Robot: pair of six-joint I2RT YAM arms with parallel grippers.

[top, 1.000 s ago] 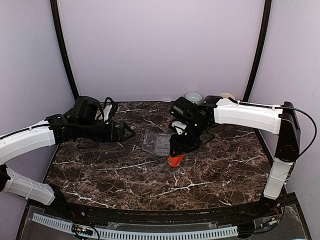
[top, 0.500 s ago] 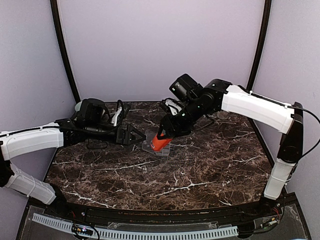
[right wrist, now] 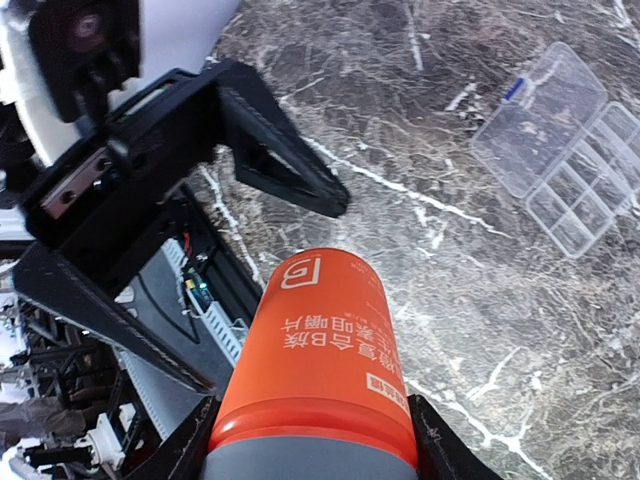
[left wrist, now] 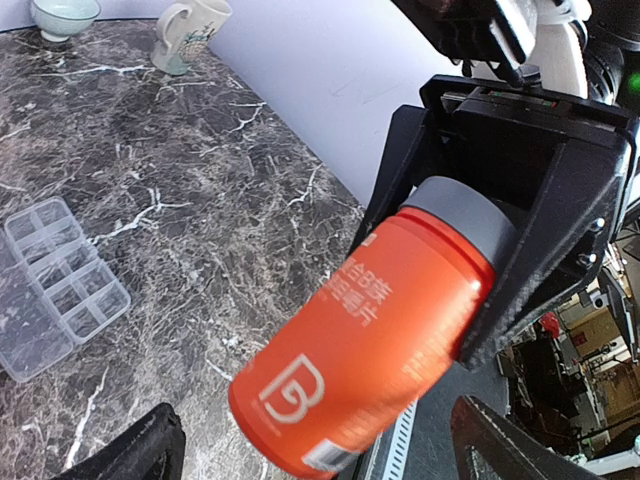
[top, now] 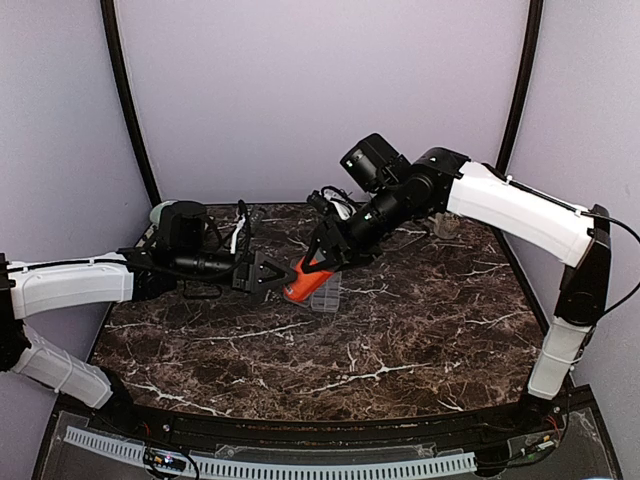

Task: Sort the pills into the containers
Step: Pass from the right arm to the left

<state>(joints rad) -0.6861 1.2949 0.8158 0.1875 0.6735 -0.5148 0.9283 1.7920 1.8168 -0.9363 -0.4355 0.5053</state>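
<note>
Table: we see a dark brown marble-pattern table [top: 420, 350] with white veins. It lies below both pairs of jaws.
Right arm: the white and black right arm [top: 520, 205] reaches in from the right side and bends down toward the middle.
Left arm: the white and black left arm [top: 70, 285] reaches in low from the left side, with its wrist turned toward the right jaws.
Right gripper: the right gripper [right wrist: 312, 455] has its jaws clamped on the cap end of the bottle, one finger on each side.
Left gripper: the left gripper [top: 266, 279] has its jaws wide apart and they grip nothing. Their opening faces the right jaws.
Bottle: the orange cylindrical plastic bottle [left wrist: 365, 340] with a grey cap [left wrist: 465, 225] is tilted in the air. The cap is inside the right jaws and the base points toward the gap of the left jaws. We cannot tell if the base touches the left fingers.
Organiser: the flat rectangular clear plastic organiser box [right wrist: 560, 160] lies on the table, with its transparent lid [right wrist: 525, 125] folded open beside the compartments. It is below the right jaws and a little to the side, apart from both grippers.
Mug: a pale ceramic mug [left wrist: 190, 35] stands upright far beyond the left jaws, by the back wall.
Bowl: a small pale green bowl [left wrist: 65, 15] stands near the mug, also well apart from the jaws.
</note>
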